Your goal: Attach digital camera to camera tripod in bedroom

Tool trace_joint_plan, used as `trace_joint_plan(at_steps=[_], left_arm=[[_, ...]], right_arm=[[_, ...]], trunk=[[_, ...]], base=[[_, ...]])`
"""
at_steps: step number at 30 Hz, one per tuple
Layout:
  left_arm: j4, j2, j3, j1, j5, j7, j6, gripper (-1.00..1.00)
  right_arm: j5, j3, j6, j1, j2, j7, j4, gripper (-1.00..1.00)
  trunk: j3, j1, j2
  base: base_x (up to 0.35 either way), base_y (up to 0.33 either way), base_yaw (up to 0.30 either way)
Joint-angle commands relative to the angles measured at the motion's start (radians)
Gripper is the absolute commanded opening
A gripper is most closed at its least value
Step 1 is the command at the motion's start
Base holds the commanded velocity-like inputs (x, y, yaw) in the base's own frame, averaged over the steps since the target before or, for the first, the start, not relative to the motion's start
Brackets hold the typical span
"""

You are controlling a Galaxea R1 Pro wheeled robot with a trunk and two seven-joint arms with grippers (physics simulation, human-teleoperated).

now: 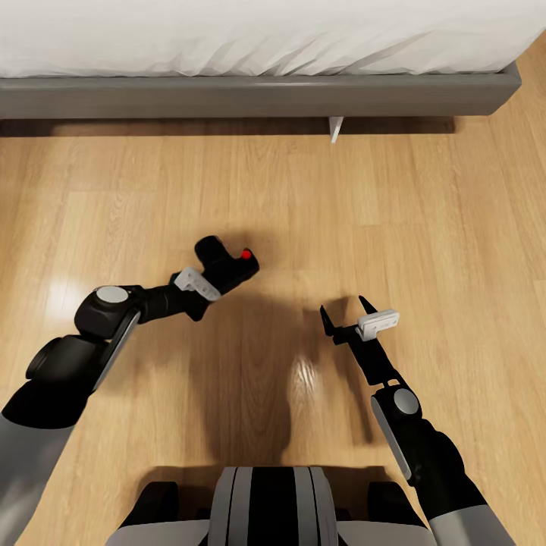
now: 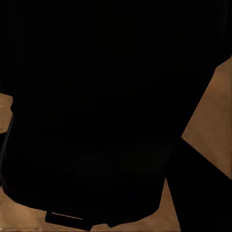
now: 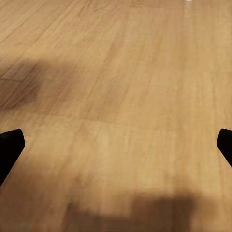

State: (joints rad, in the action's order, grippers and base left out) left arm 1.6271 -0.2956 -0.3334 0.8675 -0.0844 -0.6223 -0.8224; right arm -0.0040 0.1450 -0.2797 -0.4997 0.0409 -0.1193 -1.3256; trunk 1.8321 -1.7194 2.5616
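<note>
Gripping the digital camera point(image 1: 226, 265) — left tool point(image 1: 208, 282) hidden.

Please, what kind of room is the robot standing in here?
Most likely a bedroom: a bed with a grey frame and white bedding runs along the far side, above a light wood floor.

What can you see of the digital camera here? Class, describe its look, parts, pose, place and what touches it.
The digital camera is a small, matte-black box with a stubby lens barrel and a bright red round button. It sits at the end of the left gripper, apparently clamped in it, above the light wood floor in front of the bed. In the left wrist view it is a close black mass.
</note>
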Motion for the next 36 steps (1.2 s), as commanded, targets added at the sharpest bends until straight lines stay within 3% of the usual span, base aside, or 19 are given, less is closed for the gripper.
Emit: trace_joint_plan(at_steps=[1, 14, 25, 36], left_arm=[[0.002, 0.000, 0.006, 0.001, -0.005, -0.010, -0.014, -1.00], [0.005, 0.011, 0.069, 0.001, -0.001, -0.129, -0.069, -1.00], [0.002, 0.013, 0.118, 0.001, -0.001, -0.322, -0.187, -1.00], [0.001, 0.024, 0.197, 0.001, 0.000, -0.519, -0.216, -1.00]], right_arm=[[-0.001, 0.001, -0.003, 0.000, 0.001, -0.002, 0.000, 1.00], [-0.001, 0.001, -0.003, 0.000, 0.001, -0.002, 0.000, 1.00], [-0.001, 0.001, -0.002, 0.000, 0.001, -0.002, 0.000, 1.00], [-0.001, 0.001, -0.002, 0.000, 0.001, -0.002, 0.000, 1.00]], trunk=[[0.000, 0.000, 0.000], [0.000, 0.000, 0.000], [0.000, 0.000, 0.000], [0.000, 0.000, 0.000]], base=[[0.000, 0.000, 0.000], [0.000, 0.000, 0.000], [0.000, 0.000, 0.000], [0.000, 0.000, 0.000]])
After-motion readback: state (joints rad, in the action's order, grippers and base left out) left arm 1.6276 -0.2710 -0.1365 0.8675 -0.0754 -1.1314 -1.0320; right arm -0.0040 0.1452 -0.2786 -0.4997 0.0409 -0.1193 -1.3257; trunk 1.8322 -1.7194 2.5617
